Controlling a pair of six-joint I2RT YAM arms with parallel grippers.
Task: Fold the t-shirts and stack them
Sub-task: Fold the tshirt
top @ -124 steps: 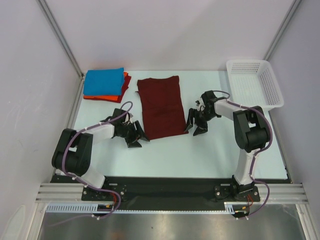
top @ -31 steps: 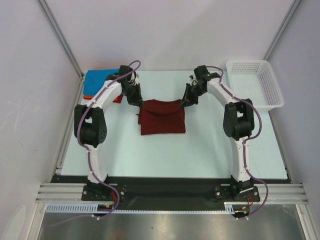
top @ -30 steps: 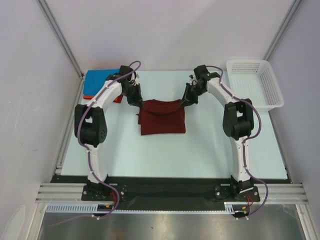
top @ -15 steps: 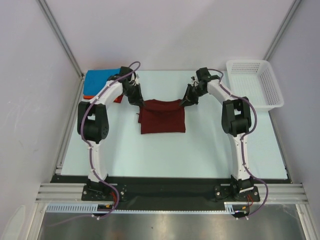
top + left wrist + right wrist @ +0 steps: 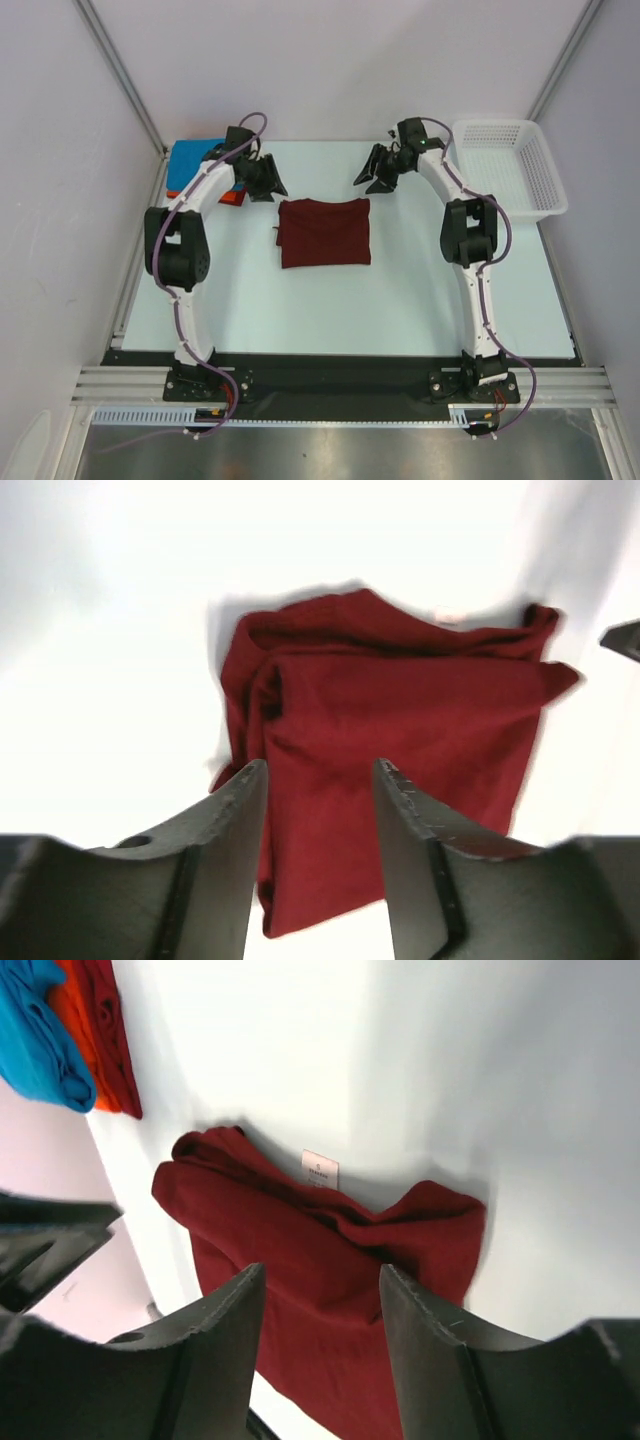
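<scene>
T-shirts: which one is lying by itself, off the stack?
The dark maroon t-shirt, folded and alone at centre; the blue t-shirt and orange-red t-shirt are piled at the far-left corner.

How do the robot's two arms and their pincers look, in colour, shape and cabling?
Left arm and right arm: white link shells joined by bulky black joints. A thin purple cable runs along each one. The left pincer and right pincer are black, each with two flat, wedge-shaped fingers. No markings are visible.
</scene>
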